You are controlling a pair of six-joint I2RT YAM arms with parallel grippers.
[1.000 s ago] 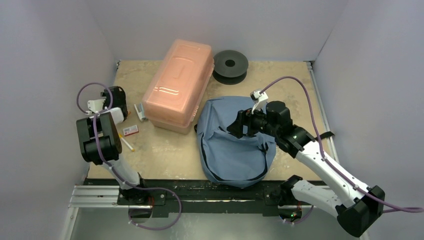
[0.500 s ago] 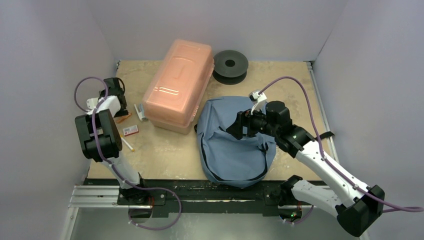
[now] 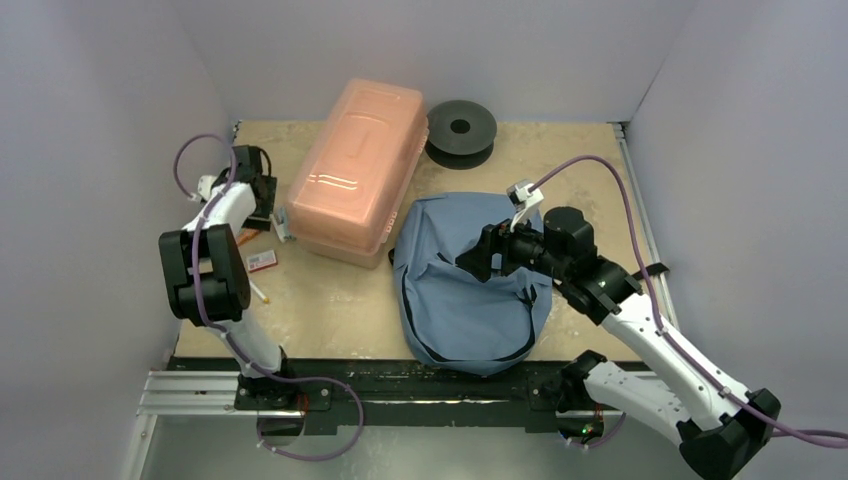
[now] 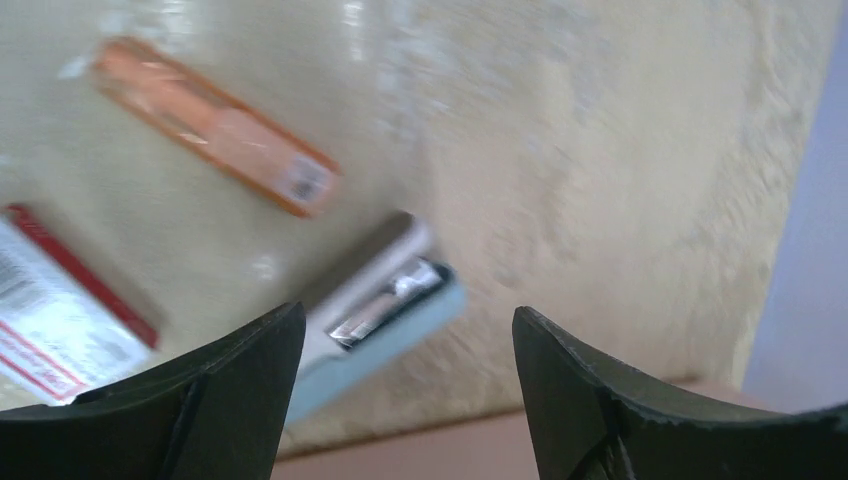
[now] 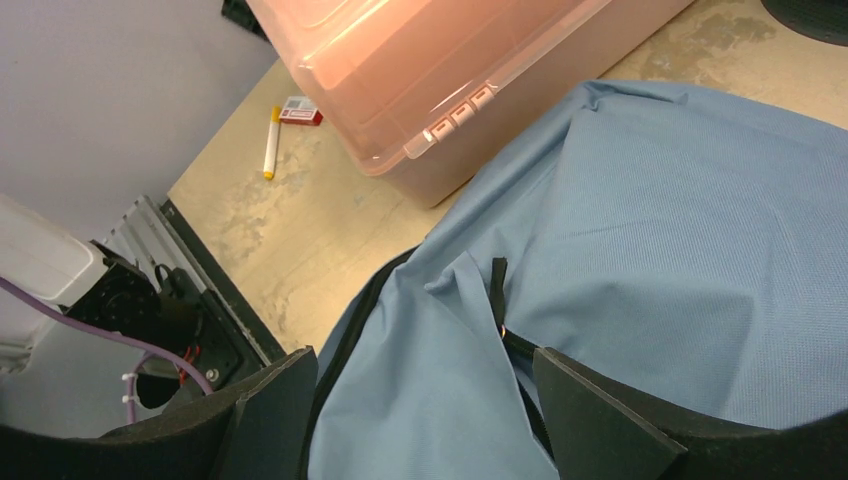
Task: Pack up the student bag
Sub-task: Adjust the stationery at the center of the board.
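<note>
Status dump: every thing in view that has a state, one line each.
student bag, lying flat, zip state unclear.
pink box, lid shut.
left claw, open, empty, over the stapler.
right claw, open, empty, over the student bag.
stapler, lying flat, closed.
yellow marker, lying flat.
black spool, lying flat.

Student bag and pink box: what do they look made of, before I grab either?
The student bag looks like soft woven fabric, matte blue-grey: it creases and shows a fine weave. The pink box looks like rigid translucent plastic, glossy: light glints streak its lid.
</note>
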